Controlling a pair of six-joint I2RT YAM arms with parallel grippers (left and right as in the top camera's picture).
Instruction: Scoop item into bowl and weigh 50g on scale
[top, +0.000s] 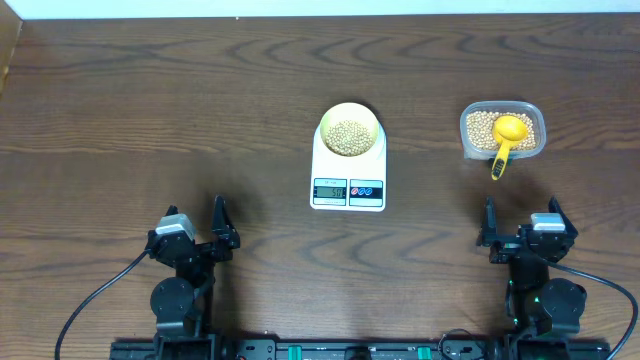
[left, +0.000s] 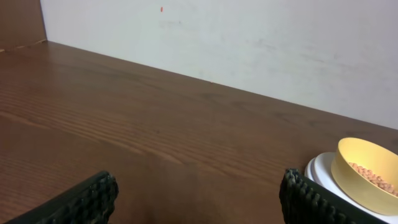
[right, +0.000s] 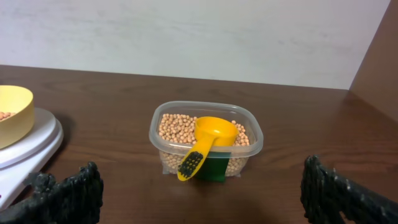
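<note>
The scale (top: 347, 182) shows digits too small to read; the pale yellow bowl (top: 372, 118) sits on its platform, beans (top: 348, 137) inside; a yellow scoop (top: 509, 130) lies in a clear tub (top: 532, 112) of beans; dark wood-grain tabletop (top: 150, 100), plain white wall (left: 249, 37); left pincer (left: 198, 186) and right pincer (top: 521, 214) gape wide, holding nothing.

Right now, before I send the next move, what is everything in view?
table: one, dark brown wood, under everything
scale: one, white, mid-table
bowl: one, pale yellow, on the scale
tub: one, clear plastic, right of the scale
beans: many, tan, some in the bowl, more in the tub
scoop: one, bright yellow, lying in the tub, handle over its near rim
left end effector: one, black, open and empty, near edge
right end effector: one, black, open and empty, facing the tub
</note>
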